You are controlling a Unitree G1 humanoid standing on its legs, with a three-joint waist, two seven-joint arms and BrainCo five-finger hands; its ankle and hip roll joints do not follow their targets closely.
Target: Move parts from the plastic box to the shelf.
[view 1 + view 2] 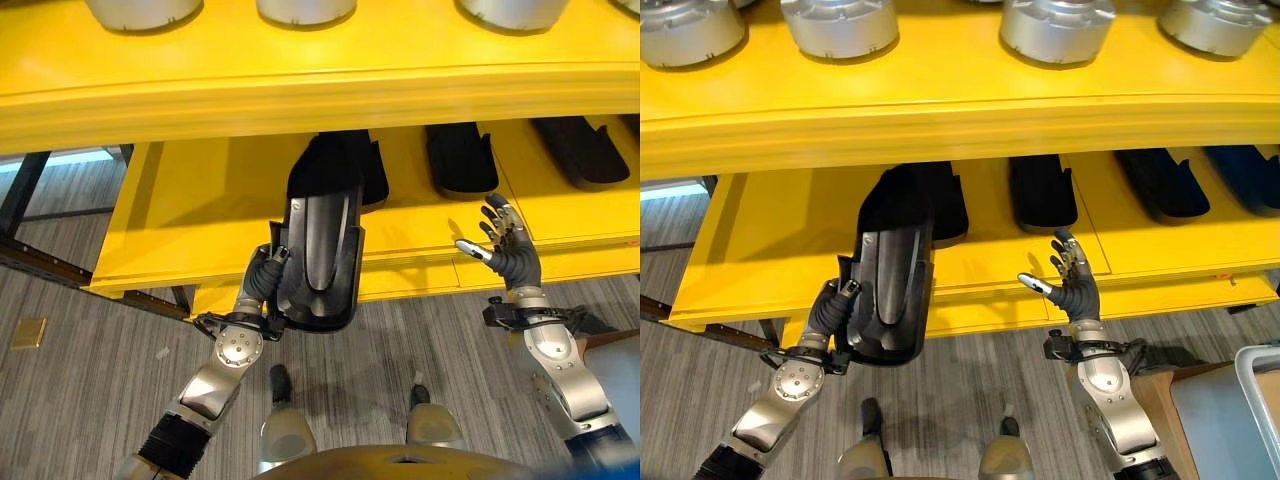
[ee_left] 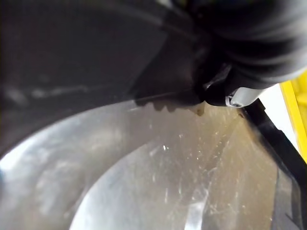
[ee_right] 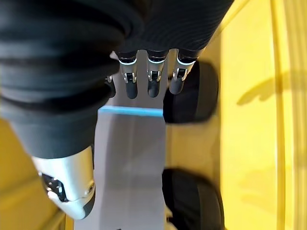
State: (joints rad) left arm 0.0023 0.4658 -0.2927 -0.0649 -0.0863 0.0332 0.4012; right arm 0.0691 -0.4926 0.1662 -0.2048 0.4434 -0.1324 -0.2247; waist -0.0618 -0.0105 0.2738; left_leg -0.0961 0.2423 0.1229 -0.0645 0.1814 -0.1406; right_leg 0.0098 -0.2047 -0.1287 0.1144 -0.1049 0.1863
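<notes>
Left robot hand [image 1: 268,276] grips left edge of long black part [image 1: 320,250], fingers curled round it; part's far end reaches onto lower level of yellow shelf [image 1: 200,215]. Right robot hand [image 1: 1072,285] empty, fingers spread, palm toward part. Four black parts [image 1: 1042,192] lie on shelf beyond it. Right eye view adds silver canisters [image 1: 1055,25] on upper level and corner of plastic box [image 1: 1262,385] beside right arm. Left wrist view shows part's glossy surface close up.

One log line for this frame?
left robot hand: holds black part at lower shelf | right robot hand: open, empty
</notes>
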